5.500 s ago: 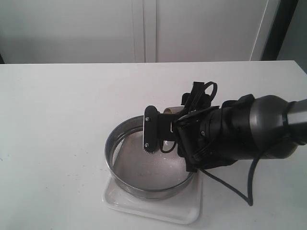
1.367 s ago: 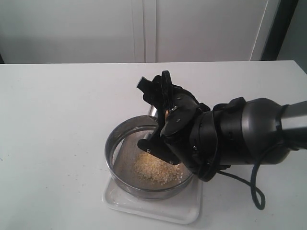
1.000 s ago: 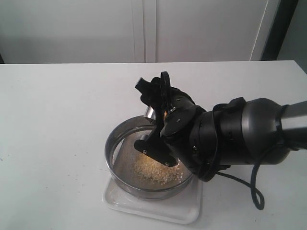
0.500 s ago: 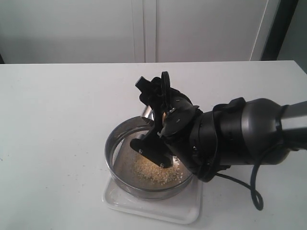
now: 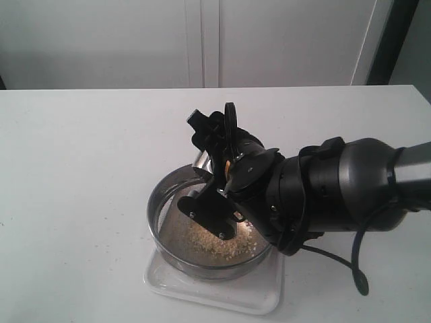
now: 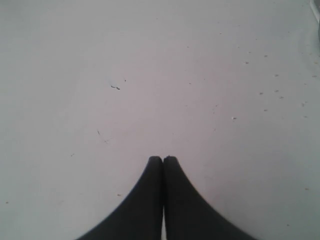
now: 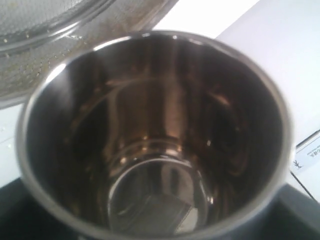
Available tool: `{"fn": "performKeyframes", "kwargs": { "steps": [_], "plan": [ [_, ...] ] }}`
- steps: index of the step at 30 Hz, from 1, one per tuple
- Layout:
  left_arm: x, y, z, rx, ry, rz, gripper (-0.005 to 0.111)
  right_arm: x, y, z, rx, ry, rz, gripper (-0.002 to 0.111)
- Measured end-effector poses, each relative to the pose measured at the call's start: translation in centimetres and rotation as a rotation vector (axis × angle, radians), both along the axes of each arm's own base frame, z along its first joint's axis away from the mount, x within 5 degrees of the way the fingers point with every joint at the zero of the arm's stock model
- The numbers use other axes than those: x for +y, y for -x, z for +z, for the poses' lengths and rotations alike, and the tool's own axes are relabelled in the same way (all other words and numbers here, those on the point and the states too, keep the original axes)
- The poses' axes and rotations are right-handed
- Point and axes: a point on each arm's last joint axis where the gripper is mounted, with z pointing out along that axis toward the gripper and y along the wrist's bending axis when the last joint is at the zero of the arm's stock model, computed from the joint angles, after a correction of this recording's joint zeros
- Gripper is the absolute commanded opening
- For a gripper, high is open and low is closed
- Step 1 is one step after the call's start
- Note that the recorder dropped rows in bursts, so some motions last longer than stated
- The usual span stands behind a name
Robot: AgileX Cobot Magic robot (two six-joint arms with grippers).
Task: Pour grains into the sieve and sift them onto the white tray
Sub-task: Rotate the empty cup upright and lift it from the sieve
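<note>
The white tray (image 5: 264, 300) lies close to the near edge of the desk (image 5: 81, 148), roughly midway along it. The sieve (image 5: 202, 270) sits on the tray and covers most of it. The grains (image 5: 202, 246) lie in a low, pale golden heap on the sieve's mesh.

Just beyond the heap, the right gripper (image 5: 214, 180) is clamped around a small steel cup (image 5: 200, 161). It holds the cup tipped on its side over the sieve's far rim. The right wrist view looks straight into the cup (image 7: 165, 130), which appears empty. The left gripper (image 6: 163, 166) has its fingertips pressed together with nothing between them, above bare, lightly speckled desk. Pale cabinet doors stand behind the desk's far edge.

The cup hangs close to the sieve's far rim, so a careless swing away could knock the sieve askew on the tray. The tray's rim is low and sits near the desk's near edge, so rough shaking could throw grains over it.

The bulky right arm hides the side of the sieve and tray toward the desk's right edge. Whether any grains have reached the tray under the mesh cannot be told. The exterior view does not show the left arm, so its place on the desk is unclear.
</note>
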Motion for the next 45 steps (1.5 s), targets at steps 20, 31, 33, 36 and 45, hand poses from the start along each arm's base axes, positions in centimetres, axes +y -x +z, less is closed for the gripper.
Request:
{"fn": "performKeyframes", "kwargs": {
  "steps": [20,31,33,36,45],
  "plan": [
    [0.0,0.0,0.0,0.000,0.000,0.000,0.000,0.0,0.6,-1.0,0.196,-0.451,-0.262,0.000],
    [0.0,0.0,0.0,0.000,0.000,0.000,0.000,0.5,1.2,-1.6,0.362,-0.783,-0.454,0.000],
    [0.0,0.0,0.0,0.000,0.000,0.000,0.000,0.7,1.3,-1.6,0.392,-0.844,-0.480,0.000],
    [0.0,0.0,0.0,0.000,0.000,0.000,0.000,1.0,1.5,-1.6,0.446,-0.923,-0.503,0.000],
    [0.0,0.0,0.0,0.000,0.000,0.000,0.000,1.3,2.2,0.5,0.538,-1.129,-0.527,0.000]
  ]
}}
